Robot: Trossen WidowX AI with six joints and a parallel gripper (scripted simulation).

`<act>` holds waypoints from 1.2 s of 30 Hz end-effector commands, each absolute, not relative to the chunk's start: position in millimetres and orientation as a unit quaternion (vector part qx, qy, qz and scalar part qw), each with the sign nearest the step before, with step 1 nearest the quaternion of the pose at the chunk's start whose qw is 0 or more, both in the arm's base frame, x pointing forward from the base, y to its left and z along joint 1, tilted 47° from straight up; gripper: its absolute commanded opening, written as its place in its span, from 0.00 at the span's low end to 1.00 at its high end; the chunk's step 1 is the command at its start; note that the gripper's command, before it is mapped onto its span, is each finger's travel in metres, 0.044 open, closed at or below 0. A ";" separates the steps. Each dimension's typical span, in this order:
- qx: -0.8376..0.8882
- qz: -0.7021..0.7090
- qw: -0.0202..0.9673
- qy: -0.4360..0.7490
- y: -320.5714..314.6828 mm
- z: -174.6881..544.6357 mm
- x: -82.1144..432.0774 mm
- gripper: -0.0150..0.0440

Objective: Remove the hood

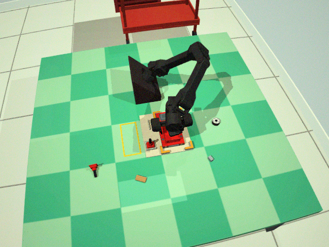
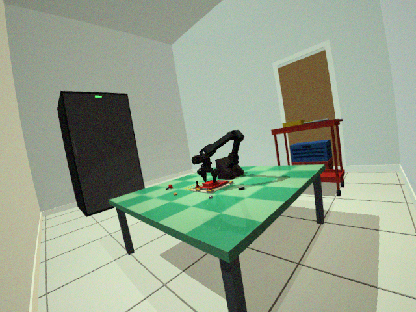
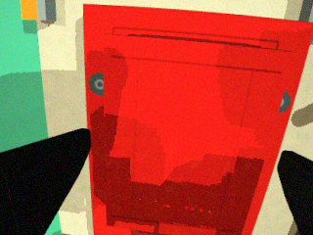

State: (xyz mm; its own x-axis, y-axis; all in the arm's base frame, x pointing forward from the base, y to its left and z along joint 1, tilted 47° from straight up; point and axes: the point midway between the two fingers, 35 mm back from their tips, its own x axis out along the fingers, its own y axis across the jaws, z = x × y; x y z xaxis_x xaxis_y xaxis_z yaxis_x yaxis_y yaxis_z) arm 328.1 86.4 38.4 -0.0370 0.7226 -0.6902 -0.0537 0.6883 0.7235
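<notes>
Hood, flat red rectangular panel [image 1: 172, 138] [image 2: 214, 186] [image 3: 186, 108]: on car, marked area at its 9 o'clock from above | likely light, stiff, slick (paint looks glossy); grip both long sides | black two-fingered gripper [image 1: 174, 130] [image 2: 208, 182] [image 3: 183, 149]: spread wide, empty

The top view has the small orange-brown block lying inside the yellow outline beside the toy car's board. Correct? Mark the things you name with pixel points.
No: the block [image 1: 140, 178] [image 2: 175, 194] lies outside the yellow outline [image 1: 122, 139], as the top view shows; the outline is indeed beside the board [image 1: 153, 153].
</notes>
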 end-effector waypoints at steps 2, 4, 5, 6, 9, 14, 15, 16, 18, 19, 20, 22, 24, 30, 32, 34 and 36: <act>0.259 0.301 0.644 0.654 88.8 36.3 328.0 1.00; 0.259 0.301 0.644 0.654 89.5 35.7 327.9 1.00; 0.259 0.301 0.644 0.654 89.9 35.3 327.9 1.00; 0.259 0.301 0.644 0.654 90.2 35.0 327.9 1.00; 0.259 0.301 0.644 0.654 91.3 34.0 327.8 1.00; 0.256 0.301 0.645 0.654 90.7 34.4 327.8 0.91; 0.256 0.301 0.645 0.654 90.7 34.4 327.8 0.87; 0.256 0.301 0.645 0.654 90.7 34.4 327.8 0.82; 0.256 0.301 0.645 0.654 90.7 34.4 327.8 0.80; 0.256 0.301 0.645 0.654 90.7 34.4 327.8 0.79; 0.256 0.301 0.645 0.654 90.7 34.4 327.8 0.78; 0.256 0.301 0.645 0.654 90.7 34.4 327.8 0.75; 0.256 0.301 0.645 0.654 90.7 34.4 327.8 0.73; 0.256 0.301 0.645 0.654 89.5 35.4 328.0 0.50; 0.256 0.301 0.645 0.654 88.6 36.2 328.1 0.41; 0.256 0.301 0.645 0.654 87.6 37.1 328.2 0.32; 0.256 0.301 0.645 0.654 86.6 37.9 328.3 0.25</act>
